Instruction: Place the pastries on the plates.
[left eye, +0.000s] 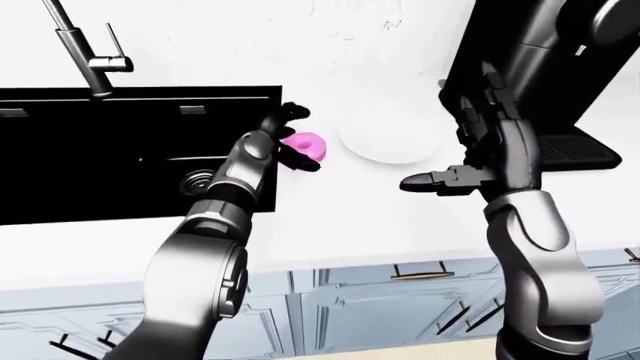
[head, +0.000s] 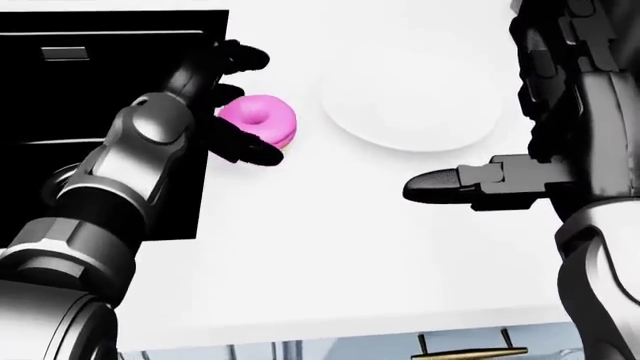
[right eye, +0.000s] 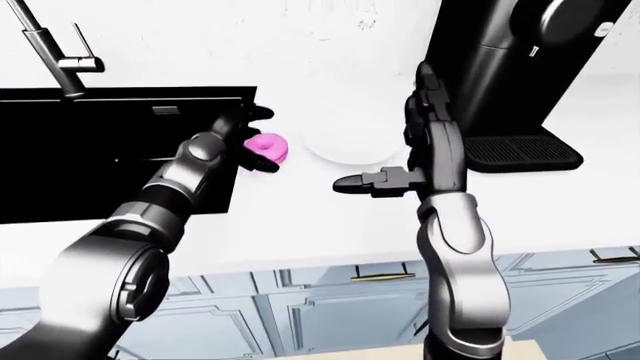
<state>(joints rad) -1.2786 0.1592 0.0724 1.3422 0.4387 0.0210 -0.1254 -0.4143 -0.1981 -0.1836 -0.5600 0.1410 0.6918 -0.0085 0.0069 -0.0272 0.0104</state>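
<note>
A pink frosted donut (head: 258, 118) lies on the white counter (head: 330, 247) just right of the black sink (head: 90, 112). A white plate (head: 410, 105) lies on the counter to the donut's right. My left hand (head: 244, 105) is open, its fingers (head: 245, 150) spread above and below the donut's left side, not closed round it. My right hand (head: 470, 184) is open and empty, held above the counter below the plate, one finger pointing left.
A tap (left eye: 85, 52) stands over the sink at the top left. A black coffee machine (left eye: 545, 67) stands at the right of the plate. Grey-blue drawers with brass handles (left eye: 420, 271) run below the counter edge.
</note>
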